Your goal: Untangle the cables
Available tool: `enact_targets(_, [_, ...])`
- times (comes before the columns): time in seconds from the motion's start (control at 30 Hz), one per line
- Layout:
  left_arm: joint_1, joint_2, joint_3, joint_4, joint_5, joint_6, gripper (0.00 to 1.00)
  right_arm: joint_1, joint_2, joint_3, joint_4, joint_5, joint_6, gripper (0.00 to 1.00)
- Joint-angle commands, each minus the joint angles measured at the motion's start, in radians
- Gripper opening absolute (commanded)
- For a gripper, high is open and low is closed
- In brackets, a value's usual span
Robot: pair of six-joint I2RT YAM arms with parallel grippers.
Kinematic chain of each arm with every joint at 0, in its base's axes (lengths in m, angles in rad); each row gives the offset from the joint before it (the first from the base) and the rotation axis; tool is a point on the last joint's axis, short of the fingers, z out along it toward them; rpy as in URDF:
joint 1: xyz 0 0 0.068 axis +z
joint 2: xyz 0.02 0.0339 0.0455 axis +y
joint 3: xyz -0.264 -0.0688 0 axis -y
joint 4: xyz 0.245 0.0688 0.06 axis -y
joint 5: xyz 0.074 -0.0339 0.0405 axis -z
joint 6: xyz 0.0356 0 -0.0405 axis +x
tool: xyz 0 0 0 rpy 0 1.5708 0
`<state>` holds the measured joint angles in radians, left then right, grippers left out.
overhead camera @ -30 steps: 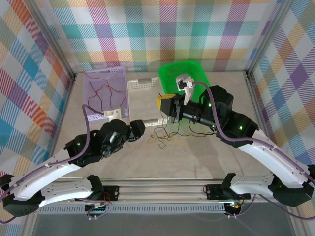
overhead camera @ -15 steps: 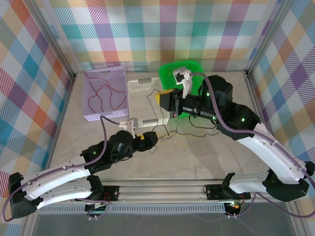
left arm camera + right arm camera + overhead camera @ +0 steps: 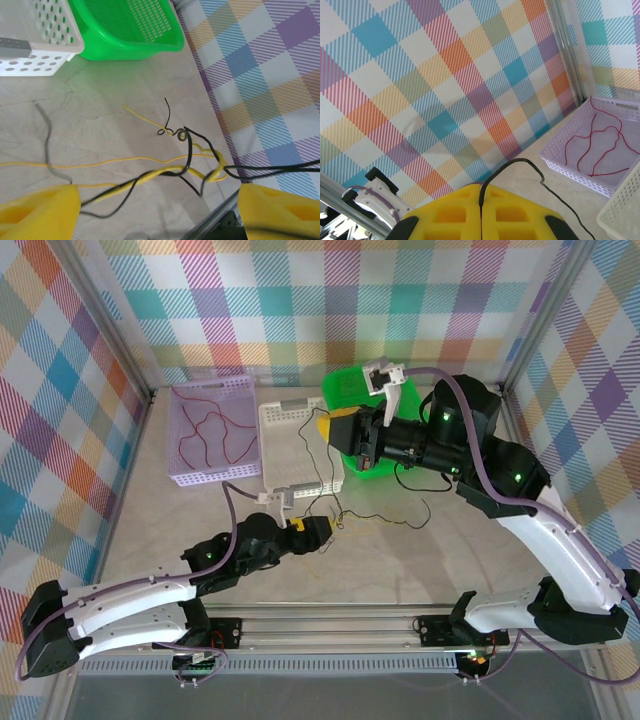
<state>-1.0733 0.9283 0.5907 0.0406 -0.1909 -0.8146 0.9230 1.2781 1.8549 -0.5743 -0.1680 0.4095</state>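
A tangle of a black cable [image 3: 189, 150] and a yellow cable [image 3: 150, 175] lies on the table. My left gripper [image 3: 157, 200] is open, its yellow fingers [image 3: 40, 212] either side of the twisted strands and not gripping them. In the top view the left gripper [image 3: 320, 533] sits just before the knot. My right gripper [image 3: 328, 430] is raised over the white basket and is shut on the black cable [image 3: 520, 162], which runs down from the right gripper [image 3: 481, 197] to the knot and trails right [image 3: 385, 517]. A red cable [image 3: 205, 430] lies in the lilac basket [image 3: 245, 390].
A white basket [image 3: 285, 415] stands in the middle at the back. Beside it on the right is a green basket [image 3: 350, 385], partly under the right arm. The lilac basket [image 3: 555, 160] sits at the back left. A metal rail [image 3: 330, 618] runs along the table's near edge.
The right gripper has lifted up and back with the black cable, which still hangs slack. The left arm has slid right toward the knot and its jaws have opened wider.
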Motion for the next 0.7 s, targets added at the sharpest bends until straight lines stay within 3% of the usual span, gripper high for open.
enact_targets(0.0, [-0.016,0.014,-0.030,0.097,0.009,0.027,0.81,-0.006,0.013,0.032,-0.018,-0.034,0.021,0.00])
enact_targets(0.07, [-0.020,0.017,-0.042,0.127,0.009,0.029,0.76,-0.007,0.013,0.030,-0.017,-0.035,0.027,0.00])
enact_targets(0.1, [-0.022,0.018,-0.046,0.137,0.008,0.028,0.67,-0.006,0.013,0.030,-0.017,-0.034,0.029,0.00])
enact_targets(0.17, [-0.024,0.016,-0.050,0.137,-0.005,0.026,0.41,-0.011,0.015,0.032,-0.018,-0.033,0.032,0.00])
enact_targets(0.3, [-0.024,0.016,-0.051,0.096,-0.038,0.014,0.00,-0.030,0.023,0.057,-0.037,-0.018,0.037,0.00])
enact_targets(0.47, [-0.022,0.016,-0.059,-0.005,-0.103,-0.008,0.00,-0.104,0.020,0.123,-0.078,0.030,0.039,0.00])
enact_targets(0.67, [0.026,-0.020,-0.085,-0.149,-0.134,-0.027,0.00,-0.279,-0.013,0.181,-0.117,0.048,0.091,0.00])
